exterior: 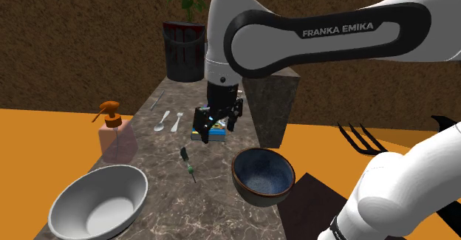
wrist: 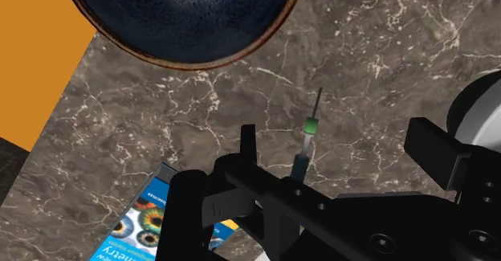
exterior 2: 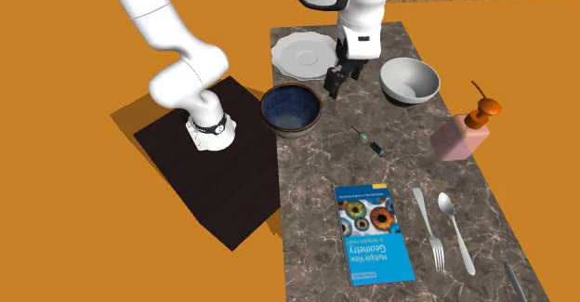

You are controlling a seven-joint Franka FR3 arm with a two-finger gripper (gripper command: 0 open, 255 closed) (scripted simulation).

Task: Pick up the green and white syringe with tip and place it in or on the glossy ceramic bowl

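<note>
Step in hand: approach, grasp not yet made

- Tool (exterior: 218, 120) hangs above the worktop (exterior: 159, 150), jaws released and apart, nothing between them touched. In the wrist view the syringe (wrist: 306, 142) lies on the marble ahead of the tool (wrist: 337, 139), in line with the gap between the fingers
- Syringe (exterior: 187, 162) lies flat at lower centre of the shoulder view. It sits between the white bowl (exterior: 100, 201) at lower left and the dark blue bowl (exterior: 262, 173) at lower right, apart from both
- I take the dark blue glazed bowl as the goal. The white one also shines, so that is a judgement only

Next move calls for: straight descent, jaws across the thin barrel, closing low to the marble. Then lift and a short carry toward the blue bowl

Room and edges

- Open marble on all sides of the syringe (exterior 2: 365, 139)
- The book (exterior 2: 372, 230) lies well below it in the second exterior view, the soap bottle (exterior 2: 465, 133) off to the right
- The blue bowl (exterior 2: 291, 107) sits at the worktop's left edge in the second exterior view, so an overshoot there could drop the syringe off the side
</note>
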